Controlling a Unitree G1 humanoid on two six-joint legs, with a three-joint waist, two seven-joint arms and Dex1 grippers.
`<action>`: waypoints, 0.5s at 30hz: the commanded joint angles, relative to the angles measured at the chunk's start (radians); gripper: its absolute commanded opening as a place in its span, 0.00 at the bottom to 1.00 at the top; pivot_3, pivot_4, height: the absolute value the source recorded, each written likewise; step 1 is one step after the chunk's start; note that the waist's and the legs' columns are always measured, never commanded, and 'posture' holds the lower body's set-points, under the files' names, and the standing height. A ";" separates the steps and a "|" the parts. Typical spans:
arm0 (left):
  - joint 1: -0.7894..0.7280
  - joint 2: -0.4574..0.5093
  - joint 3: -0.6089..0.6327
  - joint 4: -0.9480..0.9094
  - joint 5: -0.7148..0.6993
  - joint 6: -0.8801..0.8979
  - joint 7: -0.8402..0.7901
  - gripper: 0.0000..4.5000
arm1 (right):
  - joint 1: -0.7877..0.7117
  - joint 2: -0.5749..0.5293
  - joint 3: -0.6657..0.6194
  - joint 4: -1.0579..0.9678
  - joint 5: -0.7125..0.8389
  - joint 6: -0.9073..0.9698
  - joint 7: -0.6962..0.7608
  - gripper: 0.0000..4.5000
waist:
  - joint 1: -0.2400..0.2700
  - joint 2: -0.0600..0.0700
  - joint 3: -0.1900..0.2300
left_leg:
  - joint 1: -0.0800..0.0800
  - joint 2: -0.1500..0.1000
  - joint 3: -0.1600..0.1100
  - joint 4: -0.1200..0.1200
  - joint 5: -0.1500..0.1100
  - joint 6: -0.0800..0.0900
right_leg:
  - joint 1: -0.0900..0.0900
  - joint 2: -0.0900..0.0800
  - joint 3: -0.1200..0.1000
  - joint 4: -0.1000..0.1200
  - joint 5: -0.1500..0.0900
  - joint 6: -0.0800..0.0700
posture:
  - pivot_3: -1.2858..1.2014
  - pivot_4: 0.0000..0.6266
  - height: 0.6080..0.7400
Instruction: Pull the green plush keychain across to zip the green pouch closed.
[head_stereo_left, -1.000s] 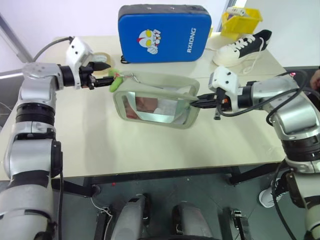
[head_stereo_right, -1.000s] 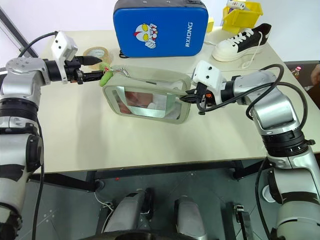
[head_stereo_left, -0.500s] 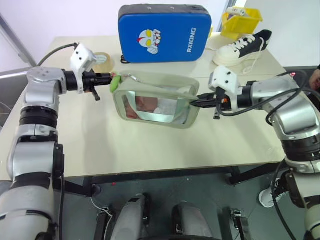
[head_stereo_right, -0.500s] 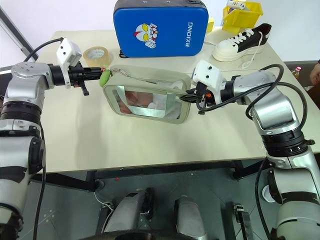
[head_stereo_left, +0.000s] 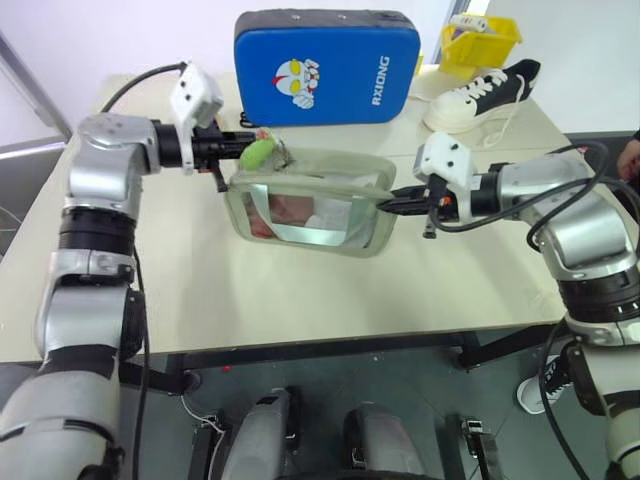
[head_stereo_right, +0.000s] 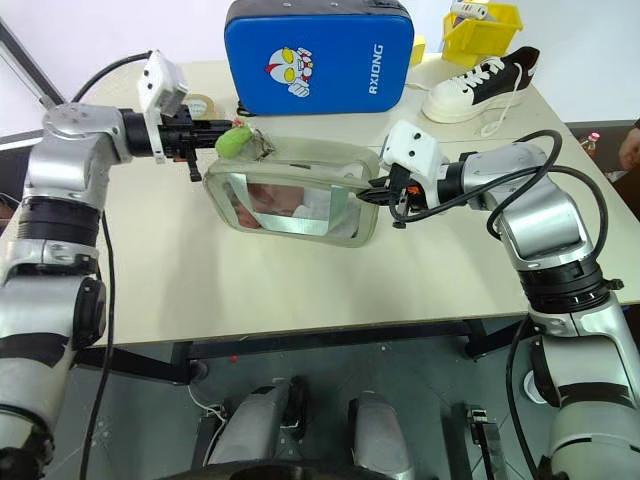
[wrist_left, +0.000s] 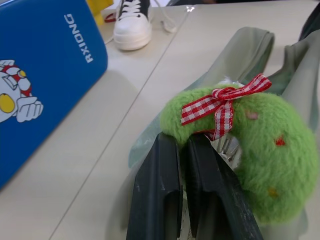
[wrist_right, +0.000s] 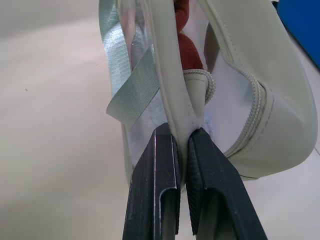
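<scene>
The green pouch (head_stereo_left: 310, 205) lies in the middle of the table, its clear window showing pink and white contents. The green plush keychain (head_stereo_left: 256, 153), fuzzy with a red checked bow, sits above the pouch's top left corner. My left gripper (head_stereo_left: 240, 150) reaches in from the left and is shut on the keychain's near end; in the left wrist view its fingertips (wrist_left: 167, 142) pinch the plush (wrist_left: 250, 145). My right gripper (head_stereo_left: 390, 203) is shut on the pouch's right edge, and in the right wrist view the pouch's seam (wrist_right: 175, 100) runs between its fingers (wrist_right: 162, 150).
A blue cartoon-printed case (head_stereo_left: 328, 65) stands at the back of the table. A white shoe (head_stereo_left: 485, 92) and a yellow bin (head_stereo_left: 483, 40) sit at the back right. A tape roll (head_stereo_right: 200, 103) lies behind my left arm. A person's hand (head_stereo_left: 632, 155) shows at the right edge.
My left gripper, open beside the keychain a second ago, shut on it and moved right and slightly up with it along the pouch's top. The right arm has kept still.
</scene>
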 joint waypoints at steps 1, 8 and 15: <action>-0.029 0.023 0.004 -0.031 -0.001 -0.011 -0.006 0.34 | -0.021 0.003 -0.017 -0.010 0.003 -0.014 -0.002 0.00 | 0.000 0.000 0.000 | 0.000 0.000 0.000 0.000 0.000 0.000 | 0.000 0.000 0.000 0.000 0.000 0.000 | 0.52 0.24 1.00; -0.073 0.166 0.009 -0.042 -0.005 0.060 -0.104 0.67 | -0.015 0.003 -0.017 -0.008 0.003 -0.017 -0.004 0.00 | -0.003 0.000 0.000 | 0.000 0.000 0.000 0.000 0.001 -0.001 | -0.001 0.000 0.000 0.000 0.000 0.000 | 0.52 0.24 1.00; 0.122 0.298 0.034 -0.320 -0.090 0.226 -0.188 0.67 | -0.031 0.018 -0.007 0.023 -0.003 -0.038 0.003 0.00 | -0.005 0.000 0.000 | 0.001 0.000 0.001 0.000 0.000 0.000 | -0.002 0.000 0.003 -0.001 0.001 0.000 | 0.52 0.24 1.00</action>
